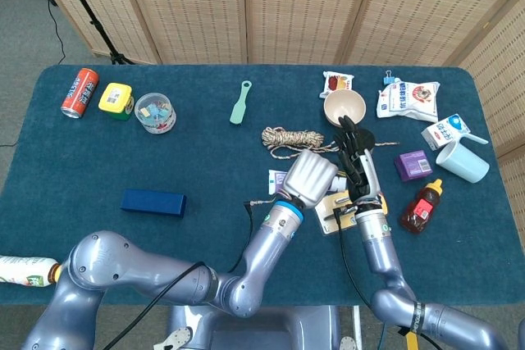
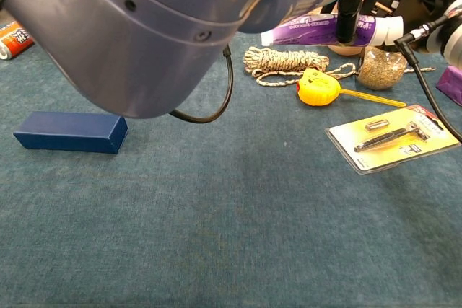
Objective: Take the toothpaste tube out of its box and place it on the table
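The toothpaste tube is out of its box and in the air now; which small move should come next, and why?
Probably lower it straight down, then release. In the chest view the left hand holds the toothpaste tube lifted over the rope coil and the yellow toy on a stick; the blue box lies apart on the table. Bare cloth near the razor pack looks a safer spot.

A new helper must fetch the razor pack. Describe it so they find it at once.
On the blue table, look near the right hand. Beside the yellow toy on a stick lies the razor pack, flat. It alone is a yellow card under clear plastic, holding a dark razor.
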`<state>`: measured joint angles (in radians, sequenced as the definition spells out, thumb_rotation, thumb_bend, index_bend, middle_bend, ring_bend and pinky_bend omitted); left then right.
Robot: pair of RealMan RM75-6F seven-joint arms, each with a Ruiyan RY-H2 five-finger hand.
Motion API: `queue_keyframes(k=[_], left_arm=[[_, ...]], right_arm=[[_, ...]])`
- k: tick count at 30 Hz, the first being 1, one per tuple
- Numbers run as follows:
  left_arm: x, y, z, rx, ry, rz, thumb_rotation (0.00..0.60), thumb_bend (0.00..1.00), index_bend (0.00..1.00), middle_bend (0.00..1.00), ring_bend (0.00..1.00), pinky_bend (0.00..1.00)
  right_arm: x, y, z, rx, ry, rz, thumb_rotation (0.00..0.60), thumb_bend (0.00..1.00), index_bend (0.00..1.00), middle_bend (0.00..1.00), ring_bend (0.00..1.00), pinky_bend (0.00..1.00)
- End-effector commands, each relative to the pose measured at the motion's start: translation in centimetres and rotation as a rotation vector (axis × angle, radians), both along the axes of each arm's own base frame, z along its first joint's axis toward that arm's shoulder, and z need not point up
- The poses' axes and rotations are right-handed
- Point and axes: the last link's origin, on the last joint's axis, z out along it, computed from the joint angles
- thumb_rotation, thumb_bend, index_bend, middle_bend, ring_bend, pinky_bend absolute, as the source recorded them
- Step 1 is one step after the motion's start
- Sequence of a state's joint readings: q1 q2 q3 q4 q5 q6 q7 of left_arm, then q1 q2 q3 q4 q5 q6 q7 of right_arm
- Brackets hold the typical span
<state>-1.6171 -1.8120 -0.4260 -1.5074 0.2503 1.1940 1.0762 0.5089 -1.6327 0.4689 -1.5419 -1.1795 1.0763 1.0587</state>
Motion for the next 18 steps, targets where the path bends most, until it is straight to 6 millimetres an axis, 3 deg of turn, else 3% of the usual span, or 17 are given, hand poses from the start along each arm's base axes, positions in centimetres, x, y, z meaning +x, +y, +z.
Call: queue_keyframes(k=[1,18], left_arm=[[0.07,-0.05,-0.06,0.001,0.001,-0.001,0.6,0.84,0.67,0.64,0.67,0.66],[0.02,0.16,-0.41,0.007,-0.011,0.007,0.6,0.85,0.67,0.64,0.67,0.66]], right_arm=[[0.0,-0.07,0.0,-0.003,0.0,-0.002,0.277,0.0,0.0,0.0,0.0,0.0],[-0.25,0.13,0.44,-0.012,0.008,0.01,0.277,0.0,0.0,0.0,0.0,0.0]])
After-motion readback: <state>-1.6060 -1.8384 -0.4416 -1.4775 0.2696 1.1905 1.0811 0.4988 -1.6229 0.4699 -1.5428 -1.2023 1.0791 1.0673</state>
